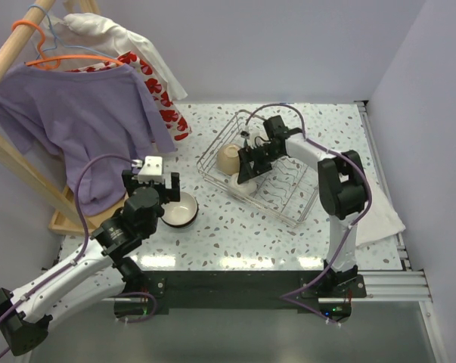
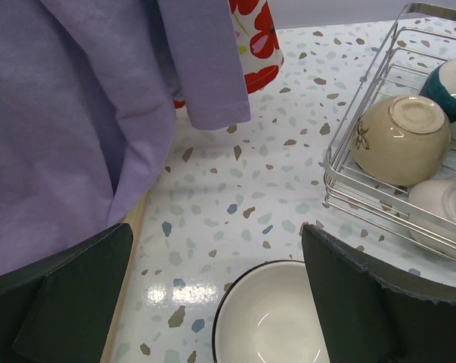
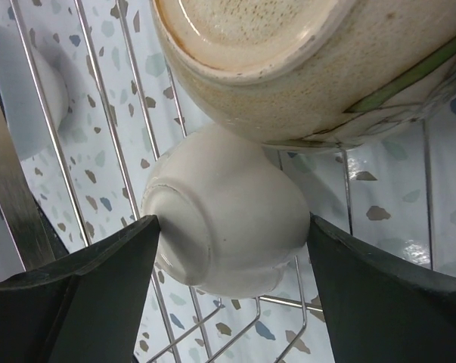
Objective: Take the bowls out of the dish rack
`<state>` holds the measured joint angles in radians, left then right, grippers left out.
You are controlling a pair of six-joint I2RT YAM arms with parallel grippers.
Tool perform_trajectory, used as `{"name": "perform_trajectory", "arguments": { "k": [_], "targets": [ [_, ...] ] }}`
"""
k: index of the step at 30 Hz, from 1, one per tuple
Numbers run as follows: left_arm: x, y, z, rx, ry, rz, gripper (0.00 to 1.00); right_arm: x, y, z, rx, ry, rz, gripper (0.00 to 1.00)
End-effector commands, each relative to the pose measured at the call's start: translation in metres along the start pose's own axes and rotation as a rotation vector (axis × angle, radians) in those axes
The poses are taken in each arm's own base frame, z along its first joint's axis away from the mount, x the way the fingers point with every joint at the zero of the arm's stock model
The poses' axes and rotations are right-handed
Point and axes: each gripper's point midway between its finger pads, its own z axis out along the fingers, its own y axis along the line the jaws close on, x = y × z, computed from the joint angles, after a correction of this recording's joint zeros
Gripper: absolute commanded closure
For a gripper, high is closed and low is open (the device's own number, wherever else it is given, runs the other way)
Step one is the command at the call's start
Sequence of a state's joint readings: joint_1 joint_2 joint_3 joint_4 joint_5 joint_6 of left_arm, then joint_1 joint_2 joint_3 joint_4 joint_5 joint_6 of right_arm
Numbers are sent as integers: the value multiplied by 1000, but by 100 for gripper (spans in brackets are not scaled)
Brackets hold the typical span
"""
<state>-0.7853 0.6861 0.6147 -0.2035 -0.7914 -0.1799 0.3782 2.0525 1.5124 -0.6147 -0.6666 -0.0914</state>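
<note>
The right claw stands apart around the white bowl, which lies on its side inside the dish rack; we cannot tell if it presses. We judge this the grasping step: next close firmly, lift clear.

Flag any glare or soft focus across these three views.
Top external: light strips glare on the glossy speckled white table along its near edge. Left wrist: one glare patch beside the dark-rimmed white round ceramic bowl. Right wrist: faint sheen under the silver wire dish rack; nothing noticeably blurred.

Teal bowl cut off at rt edge.
</note>
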Motion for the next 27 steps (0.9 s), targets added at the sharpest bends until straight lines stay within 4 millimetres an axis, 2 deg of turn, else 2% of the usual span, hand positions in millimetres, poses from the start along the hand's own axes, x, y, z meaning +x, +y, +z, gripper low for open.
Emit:
{"name": "perform_trajectory", "arguments": {
  "k": [1, 5, 10, 12, 14, 16, 21, 25, 27],
  "targets": [
    [-11, 1, 1, -6, -34, -32, 1, 11, 4, 4, -58, 53, 14, 18],
    [-11, 0, 1, -6, -33, -31, 1, 11, 4, 5, -63, 53, 12, 20],
    [-10, 0, 1, -6, -31, -28, 1, -1, 10, -8, -34, 18, -17, 27],
    [-9, 0, 2, -5, -28, -26, 1, -10, 13, -18, -13, -9, -33, 33],
    [-10, -1, 2, -4, -28, -25, 1, -16, 18, -26, -2, -28, -45, 43],
    [-9, -1, 2, -3, -26, -22, 1, -20, 21, -31, 3, -43, -47, 48],
    [-9, -2, 2, 0, -24, -21, 1, -27, 27, -41, 16, -65, -59, 57],
    [-8, -2, 3, 2, -22, -19, 0, -34, 33, -46, 9, -89, -67, 59],
    [-7, -3, 3, 1, -20, -17, 0, -39, 34, -49, 10, -104, -73, 65]
  ]
}}
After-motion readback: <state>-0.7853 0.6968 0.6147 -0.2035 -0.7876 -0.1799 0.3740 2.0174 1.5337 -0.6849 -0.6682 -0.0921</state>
